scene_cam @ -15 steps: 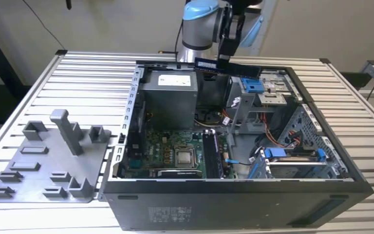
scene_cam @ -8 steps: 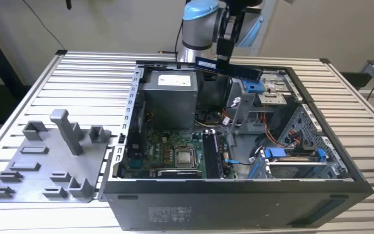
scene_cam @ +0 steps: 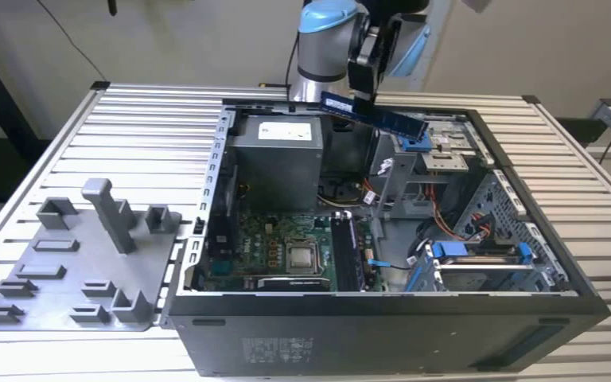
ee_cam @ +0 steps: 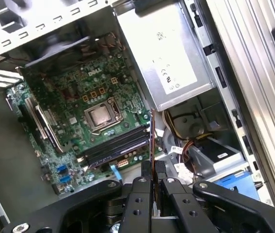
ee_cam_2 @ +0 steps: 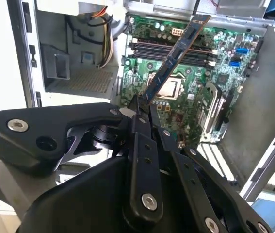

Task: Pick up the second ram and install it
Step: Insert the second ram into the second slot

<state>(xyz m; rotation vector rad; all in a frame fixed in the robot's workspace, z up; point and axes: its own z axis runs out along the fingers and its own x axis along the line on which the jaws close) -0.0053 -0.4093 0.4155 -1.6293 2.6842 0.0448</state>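
Where the ram is: the ram [scene_cam: 382, 118] is in the gripper [scene_cam: 361, 102], up above the case [scene_cam: 391, 322] near its far rim, clear of everything inside it.
Fingers: pressed onto the ram's two flat faces near the middle, as both wrist views show [ee_cam_2: 142, 110] [ee_cam: 153, 169].
Ram pose: the long dark-blue stick [ee_cam_2: 176, 53] juts out past the fingertips; in the exterior view it lies nearly level, with a slight slope. The first wrist view sees it edge-on as a thin line [ee_cam: 152, 131].
Case: lies on its side on the slatted table [scene_cam: 146, 119], open side up.
Board: the green board [scene_cam: 274, 239] covers part of the floor of the case, with the processor [scene_cam: 303, 256] near its middle.
Slots: long dark slots [ee_cam: 120, 144] run beside the processor inside the case; one may already hold a stick, but that is hard to tell.
Power supply: a grey box [scene_cam: 274, 155] sits in a far corner of the case.
Tray: a grey holder tray [scene_cam: 72, 263] lies on the table just outside the case, on the exterior view's left.
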